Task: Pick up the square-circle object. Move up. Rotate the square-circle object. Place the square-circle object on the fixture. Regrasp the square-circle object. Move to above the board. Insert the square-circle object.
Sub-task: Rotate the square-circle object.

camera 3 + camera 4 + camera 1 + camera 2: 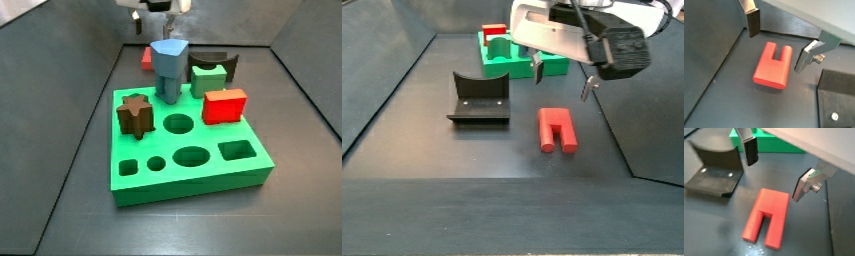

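Square-circle object lies flat on the dark floor, a red piece with a slot cut into one end (so it looks forked in both wrist views). It sits beside the fixture, apart from it, with the green board further back. My gripper hangs above the piece with its jaws spread wide and nothing between them. In a wrist view the piece lies below the gap, touched by neither plate. One dark pad shows on the fixture's side. In a side view the board carries several other pegs, and my fingers are in view near the top edge.
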You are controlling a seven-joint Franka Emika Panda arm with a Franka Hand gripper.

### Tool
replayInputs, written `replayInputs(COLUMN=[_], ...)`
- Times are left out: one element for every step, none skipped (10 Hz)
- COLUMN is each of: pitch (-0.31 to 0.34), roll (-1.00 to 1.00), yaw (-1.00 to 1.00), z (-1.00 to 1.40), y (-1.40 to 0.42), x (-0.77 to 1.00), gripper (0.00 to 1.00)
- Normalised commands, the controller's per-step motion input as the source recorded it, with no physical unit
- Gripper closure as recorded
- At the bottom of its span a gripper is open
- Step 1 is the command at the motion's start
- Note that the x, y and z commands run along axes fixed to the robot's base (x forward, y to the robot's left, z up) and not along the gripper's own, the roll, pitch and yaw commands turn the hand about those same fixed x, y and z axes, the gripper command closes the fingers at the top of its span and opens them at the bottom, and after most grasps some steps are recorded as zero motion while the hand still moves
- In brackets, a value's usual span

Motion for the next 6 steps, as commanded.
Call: replayInputs(pitch=[-0.015,-0.017,-0.021,-0.025,-0.03,-0.032], roll=[0.0,0.0,0.0,0.0,0.0,0.0], yaw=[1.0,1.0,1.0,1.0,1.0,0.74], z=[-0.03,-0.03,-0.03,-0.03,-0.03,-0.03], y=[0.0,0.0,0.0,0.0,0.0,0.0], x=[0.03,0.03,0.03,0.03,0.03,0.03], gripper=[0.0,0.0,0.0,0.0,0.0,0.0])
